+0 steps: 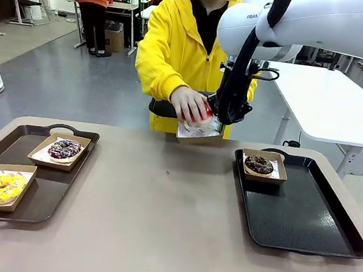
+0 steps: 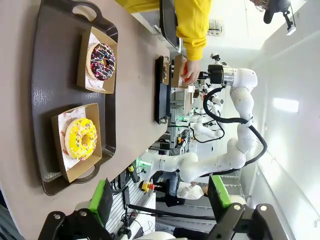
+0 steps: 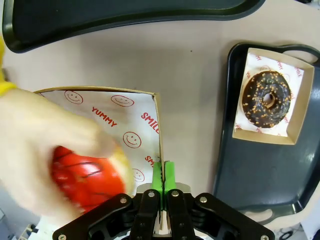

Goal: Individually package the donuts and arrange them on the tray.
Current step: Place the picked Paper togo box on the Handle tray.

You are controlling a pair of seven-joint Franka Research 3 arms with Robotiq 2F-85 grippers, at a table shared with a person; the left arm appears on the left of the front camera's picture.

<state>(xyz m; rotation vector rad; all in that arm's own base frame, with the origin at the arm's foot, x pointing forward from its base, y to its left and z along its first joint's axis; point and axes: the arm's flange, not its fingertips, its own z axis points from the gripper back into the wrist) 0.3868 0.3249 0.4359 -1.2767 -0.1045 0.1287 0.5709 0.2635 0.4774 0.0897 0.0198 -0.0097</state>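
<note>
My right gripper (image 1: 221,122) (image 3: 163,169) is shut on the side wall of a cardboard box (image 1: 198,133) (image 3: 125,125) lined with smiley-print paper, held at the table's far edge. The person's hand (image 1: 188,104) (image 3: 50,150) is lowering a glossy red donut (image 1: 200,117) (image 3: 82,180) into it. A chocolate donut (image 1: 259,164) (image 3: 267,100) sits boxed on the right tray (image 1: 303,215). On the left tray (image 1: 30,197) lie a boxed chocolate sprinkle donut (image 1: 65,149) (image 2: 102,61) and a boxed yellow donut (image 1: 4,188) (image 2: 81,138). My left gripper (image 2: 160,197) hangs open beside the left tray.
The bare tan tabletop (image 1: 159,212) lies between the two trays. Most of the right tray in front of its box is free. A white table (image 1: 330,100) stands beyond on the right. Another dark tray (image 3: 125,17) runs along the top of the right wrist view.
</note>
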